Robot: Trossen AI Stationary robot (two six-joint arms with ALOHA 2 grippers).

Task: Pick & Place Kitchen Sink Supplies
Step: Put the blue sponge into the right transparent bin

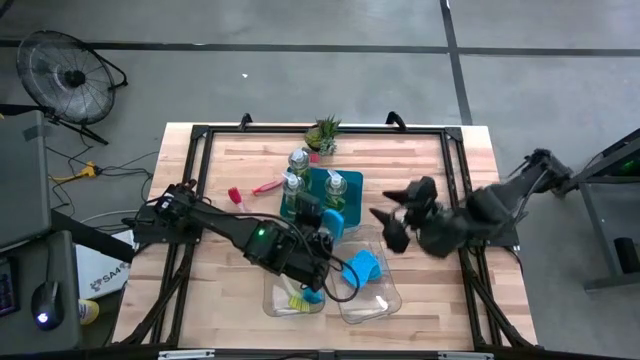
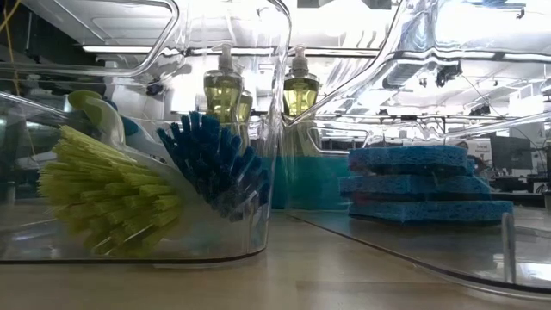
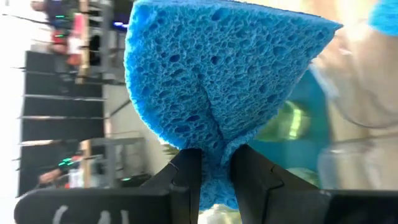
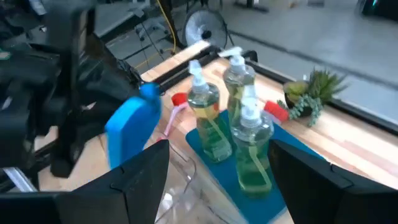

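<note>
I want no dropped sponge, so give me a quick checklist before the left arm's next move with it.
1. Left tool pinched on the blue sponge: ok.
2. Sponge clear of the table: ok, held up in the right wrist view.
3. Bin with stacked sponges has room: ok.
4. Right tool out of the path: not ok, it is beside that bin.
5. Grip depth: cannot tell, only an edge is pinched.

A light wooden table [image 1: 420, 160] with a black frame fills the middle of the high view. On it, at upper centre, stand a small plant [image 1: 324, 133] and, just below, a teal tray [image 1: 352, 190]. A red brush [image 1: 267, 186] and another red-headed brush [image 1: 235, 196] lie left of the tray. Two clear bins [image 1: 372, 297] sit side by side at lower centre.
</note>
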